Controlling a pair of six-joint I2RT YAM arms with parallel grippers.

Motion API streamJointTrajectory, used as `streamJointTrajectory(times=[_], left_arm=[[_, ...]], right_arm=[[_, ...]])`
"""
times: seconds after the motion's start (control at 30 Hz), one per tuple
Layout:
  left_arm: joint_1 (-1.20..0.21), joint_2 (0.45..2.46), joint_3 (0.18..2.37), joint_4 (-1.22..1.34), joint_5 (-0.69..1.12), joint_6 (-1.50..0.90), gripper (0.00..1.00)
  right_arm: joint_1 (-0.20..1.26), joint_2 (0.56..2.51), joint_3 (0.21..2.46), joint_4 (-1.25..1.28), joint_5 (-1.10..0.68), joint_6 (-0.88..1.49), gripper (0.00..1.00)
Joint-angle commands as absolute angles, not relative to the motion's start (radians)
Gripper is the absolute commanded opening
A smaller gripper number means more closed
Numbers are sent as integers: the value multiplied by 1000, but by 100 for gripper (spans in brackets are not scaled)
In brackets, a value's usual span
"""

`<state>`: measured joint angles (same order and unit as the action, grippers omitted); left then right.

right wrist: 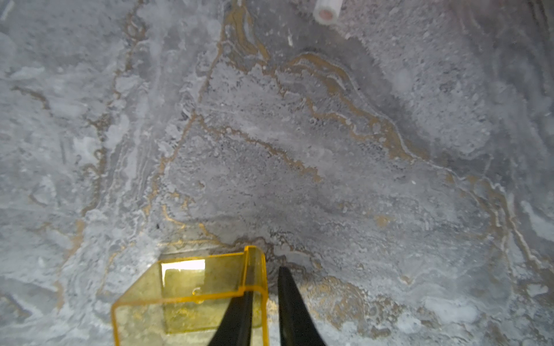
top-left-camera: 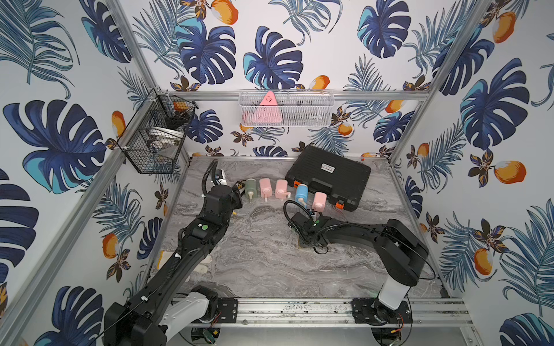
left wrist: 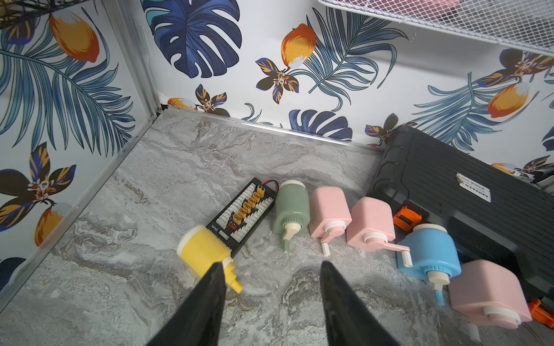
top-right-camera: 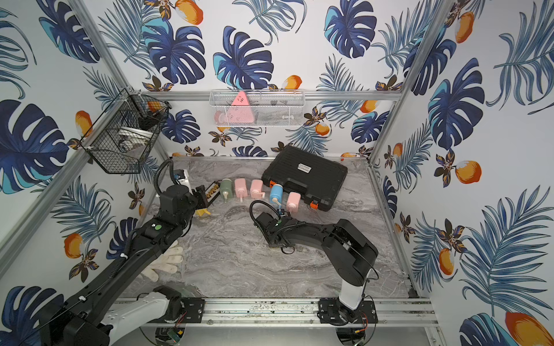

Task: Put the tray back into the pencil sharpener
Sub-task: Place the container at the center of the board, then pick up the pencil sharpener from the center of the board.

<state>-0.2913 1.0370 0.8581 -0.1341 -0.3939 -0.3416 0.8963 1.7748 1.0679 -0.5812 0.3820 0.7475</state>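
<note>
**Worktop.** In both top views we see the grey marbled worktop (top-left-camera: 263,269). A closed black case (top-left-camera: 328,176) lies at its rear right.

**Glove.** A white glove (top-right-camera: 168,260) lies at the front left, partly under the left arm.

**Sharpeners.** Just in front of the case we see a row, cranks toward the front: a green sharpener (left wrist: 292,206), pink sharpeners (left wrist: 328,209) and a blue sharpener (left wrist: 428,254). The yellow pencil sharpener (left wrist: 204,250) lies beyond the green end, against a black connector board (left wrist: 239,215).

**Tray.** The clear yellow tray (right wrist: 186,287) rests on the worktop near its middle. It is under the right wrist and well apart from the yellow pencil sharpener.

**Grippers.**
- The right gripper (right wrist: 265,281) straddles one tray wall, its jaws narrowly parted. One finger is inside the tray, and the other is outside with a slim gap to the wall.
- The left gripper (left wrist: 271,265) has its jaws spread with nothing between them. One fingertip is at the yellow crank; we cannot tell whether it touches.
</note>
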Motion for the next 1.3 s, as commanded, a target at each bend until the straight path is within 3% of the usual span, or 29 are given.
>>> streamJointTrajectory(times=[0.0,0.37,0.57,0.63,0.9,1.27], left_arm=[[-289,1040,863,-126,-411,-344,55],[-290,1014,821,-89,-510,-284,62],[-289,1080,864,-166,-497,-301,59],[-288,1115,889,-209,-490,-325,62],[-289,1263,965,-373,-490,-440,99],[-247,1552,1190,-625,-530,-642,99]], right_arm=[[898,1745,1063,-582,388,761,25],[907,1390,833,-380,372,720,34],[907,1268,760,-392,403,726,34],[907,1233,732,-384,403,731,35],[907,1137,653,-347,394,765,35],[907,1054,605,-350,385,776,35]])
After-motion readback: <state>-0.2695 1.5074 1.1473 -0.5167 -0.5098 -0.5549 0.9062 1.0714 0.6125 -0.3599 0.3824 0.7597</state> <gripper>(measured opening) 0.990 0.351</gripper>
